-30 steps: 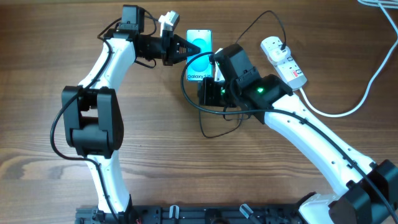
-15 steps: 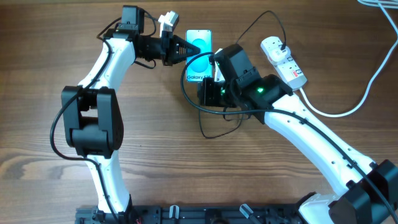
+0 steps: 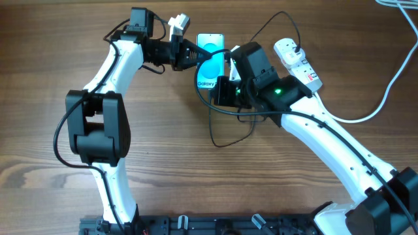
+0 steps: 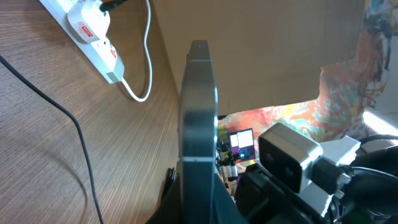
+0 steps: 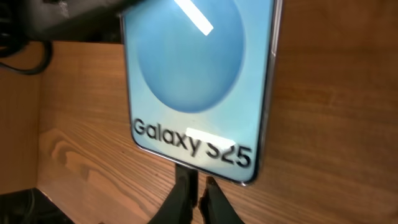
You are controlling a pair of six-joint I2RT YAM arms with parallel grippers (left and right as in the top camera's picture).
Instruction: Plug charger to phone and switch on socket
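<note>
My left gripper (image 3: 194,55) is shut on the front and back of the phone (image 3: 210,53), holding it off the table. In the left wrist view the phone (image 4: 198,112) shows edge-on between the fingers (image 4: 186,202). The cyan screen (image 5: 199,81) reads "Galaxy S25". My right gripper (image 5: 198,185) is at the phone's lower edge. The charger's small black connector (image 5: 186,177) lies against one finger and touches that edge, and a thin gap separates the fingers. The charger cable (image 3: 222,138) loops over the table. The white socket (image 3: 297,64) lies at the back right.
A thick white cord (image 3: 385,85) runs from the socket toward the right edge. In the left wrist view the socket (image 4: 87,31) and a white cord loop (image 4: 140,81) lie beyond the phone, with a thin black cable (image 4: 78,137) on the wood.
The left gripper and the phone have shifted slightly right. The right wrist has moved up and right, and now covers more of the phone's lower end.
</note>
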